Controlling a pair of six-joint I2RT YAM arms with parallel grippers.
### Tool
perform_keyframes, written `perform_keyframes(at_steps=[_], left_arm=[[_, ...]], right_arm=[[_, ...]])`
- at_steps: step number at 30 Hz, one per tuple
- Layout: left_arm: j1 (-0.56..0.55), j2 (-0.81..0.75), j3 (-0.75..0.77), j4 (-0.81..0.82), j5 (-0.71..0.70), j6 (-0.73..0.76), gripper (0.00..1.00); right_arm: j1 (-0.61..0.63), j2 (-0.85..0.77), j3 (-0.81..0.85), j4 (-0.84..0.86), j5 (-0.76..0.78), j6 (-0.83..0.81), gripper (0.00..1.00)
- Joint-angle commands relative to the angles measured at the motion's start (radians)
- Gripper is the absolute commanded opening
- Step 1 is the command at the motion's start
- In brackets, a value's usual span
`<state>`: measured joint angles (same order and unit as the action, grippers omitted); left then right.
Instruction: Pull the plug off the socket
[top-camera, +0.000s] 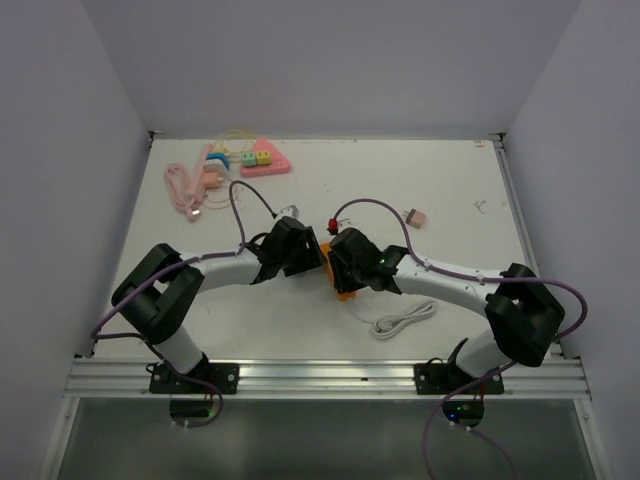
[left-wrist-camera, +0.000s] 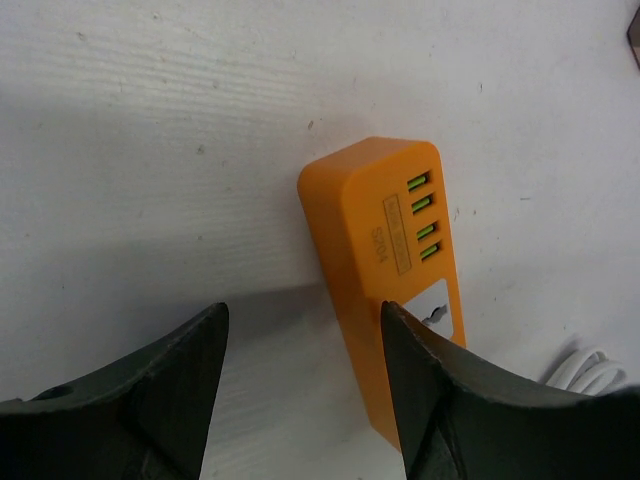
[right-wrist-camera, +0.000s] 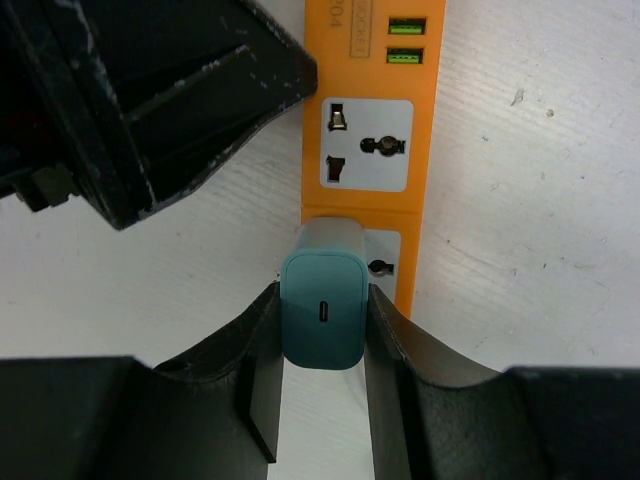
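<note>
At the middle of the white table (top-camera: 450, 200), we see the rigid teal plastic plug (right-wrist-camera: 322, 300) seated in the orange plastic power strip (right-wrist-camera: 372, 85), the right gripper (right-wrist-camera: 322, 330) pinching its smooth sides (light, snug, probably slippery), the left gripper (left-wrist-camera: 302, 330) with jaws spread beside the strip.

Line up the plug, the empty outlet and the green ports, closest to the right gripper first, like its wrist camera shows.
1. The plug: right between the right gripper fingers, at the near end of the orange strip.
2. The empty outlet: just past it, midway up the strip.
3. The green ports: at the far end, top of the view.
</note>
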<state>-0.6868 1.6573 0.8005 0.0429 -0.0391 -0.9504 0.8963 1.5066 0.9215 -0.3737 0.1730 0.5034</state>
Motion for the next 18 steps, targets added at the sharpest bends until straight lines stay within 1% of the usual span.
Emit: perform_keyframes(at_steps=[1, 4, 9, 12, 15, 17, 18], left_arm=[[-0.013, -0.040, -0.035, -0.002, 0.034, -0.007, 0.67], [-0.022, -0.036, -0.047, 0.035, 0.080, -0.019, 0.67], [-0.056, 0.022, -0.026, 0.058, 0.087, -0.024, 0.66], [-0.062, 0.058, -0.023, 0.071, 0.096, -0.028, 0.63], [-0.062, 0.082, -0.027, 0.066, 0.090, -0.040, 0.56], [-0.063, 0.099, -0.038, 0.058, 0.085, -0.053, 0.50], [-0.063, 0.108, -0.044, 0.058, 0.087, -0.065, 0.44]], right_arm=[[-0.002, 0.001, 0.007, 0.056, 0.045, -0.003, 0.00], [-0.002, 0.007, 0.002, 0.062, 0.042, -0.005, 0.00], [-0.002, 0.014, -0.004, 0.070, 0.036, -0.005, 0.00], [-0.002, 0.010, -0.006, 0.071, 0.036, -0.005, 0.00], [-0.002, -0.002, -0.009, 0.074, 0.036, -0.003, 0.00], [-0.002, -0.011, -0.009, 0.081, 0.033, 0.000, 0.00], [-0.002, -0.019, -0.009, 0.082, 0.031, 0.000, 0.00]])
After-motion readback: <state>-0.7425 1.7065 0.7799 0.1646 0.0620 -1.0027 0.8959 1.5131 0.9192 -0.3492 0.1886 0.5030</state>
